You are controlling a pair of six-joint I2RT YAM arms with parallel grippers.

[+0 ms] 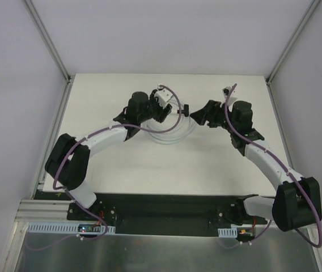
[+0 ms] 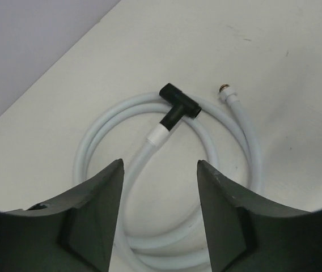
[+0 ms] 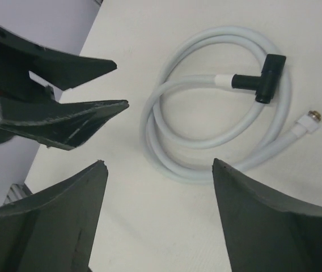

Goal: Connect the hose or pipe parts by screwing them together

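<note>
The white hose (image 2: 250,136) lies coiled on the table, with the black T-shaped connector (image 2: 179,106) sitting on one end behind a white collar. Its other end, with a small metal fitting (image 2: 224,89), lies free beside the connector. My left gripper (image 2: 160,161) hangs open well above the coil and holds nothing. My right gripper (image 3: 158,162) is open and empty too, short of the hose (image 3: 152,130), with the connector (image 3: 263,79) and metal fitting (image 3: 314,116) beyond it. From above, both grippers flank the connector (image 1: 185,109), left gripper (image 1: 169,110) and right gripper (image 1: 199,116).
The white table (image 1: 121,170) is bounded by grey walls and frame rails. The left gripper's fingers (image 3: 81,116) reach into the right wrist view at upper left, close to the right gripper. Purple cables run along both arms.
</note>
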